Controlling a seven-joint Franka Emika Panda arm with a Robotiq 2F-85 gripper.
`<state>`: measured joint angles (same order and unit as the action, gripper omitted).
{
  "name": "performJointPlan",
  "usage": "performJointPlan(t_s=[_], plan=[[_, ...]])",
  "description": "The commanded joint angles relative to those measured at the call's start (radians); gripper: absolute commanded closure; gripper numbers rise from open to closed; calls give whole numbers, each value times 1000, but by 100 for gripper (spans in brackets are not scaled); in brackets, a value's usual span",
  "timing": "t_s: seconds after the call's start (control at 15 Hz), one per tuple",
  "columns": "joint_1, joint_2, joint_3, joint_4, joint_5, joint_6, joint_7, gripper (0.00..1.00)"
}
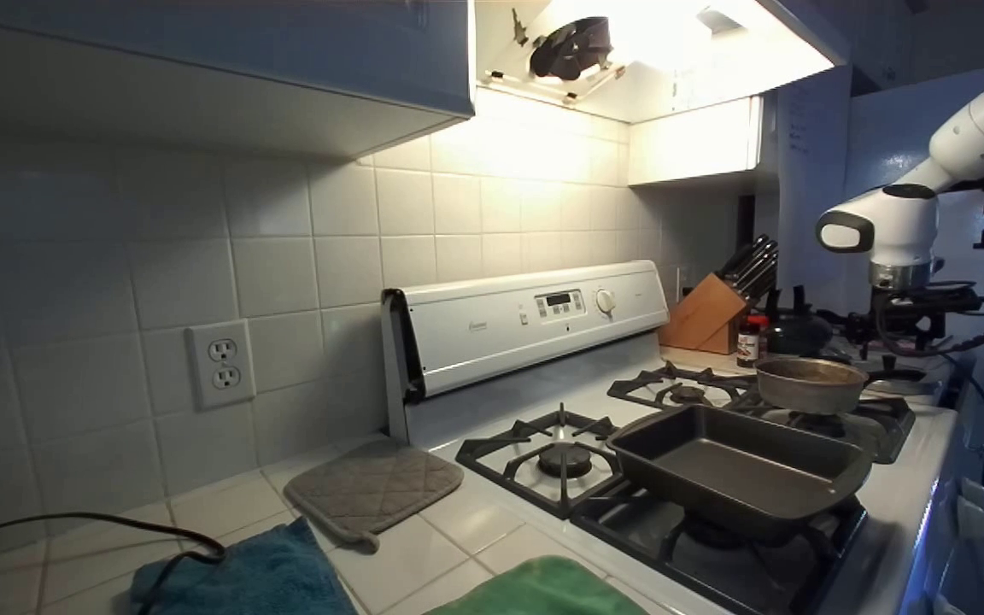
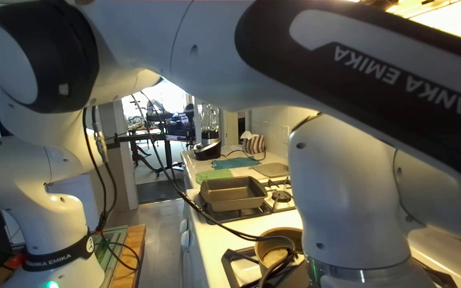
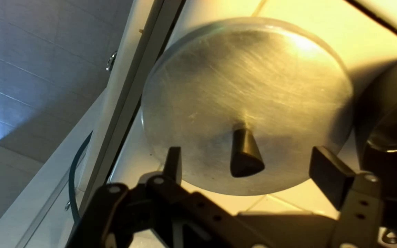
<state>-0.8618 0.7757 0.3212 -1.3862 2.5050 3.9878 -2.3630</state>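
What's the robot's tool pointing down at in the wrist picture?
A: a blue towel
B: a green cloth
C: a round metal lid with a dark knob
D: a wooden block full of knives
C, because the wrist view shows the round metal lid under the open tool, with a dark knob sticking up from it.

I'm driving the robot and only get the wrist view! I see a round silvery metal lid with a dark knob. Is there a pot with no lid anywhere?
Observer: Yes, a round grey metal pot stands uncovered on the white gas stove.
Operator: So my lid isn't on it! What's near that pot?
Observer: A dark rectangular metal baking pan, on the same stove.
Operator: Anything soft?
Observer: A quilted grey fabric pot holder lies on the white tiled counter.
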Motion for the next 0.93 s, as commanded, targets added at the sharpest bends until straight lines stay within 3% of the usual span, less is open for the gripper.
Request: performJointPlan(t_s=[0.0,0.13,0.67,0.87], plan=[[19,-3,-20,-12,13,-25,25,30],[23,0,-21,-7,12,-27,24,39],[29,5,-27,-2,7,-35,27,97],[30,6,-29,0,7,-35,29,94]])
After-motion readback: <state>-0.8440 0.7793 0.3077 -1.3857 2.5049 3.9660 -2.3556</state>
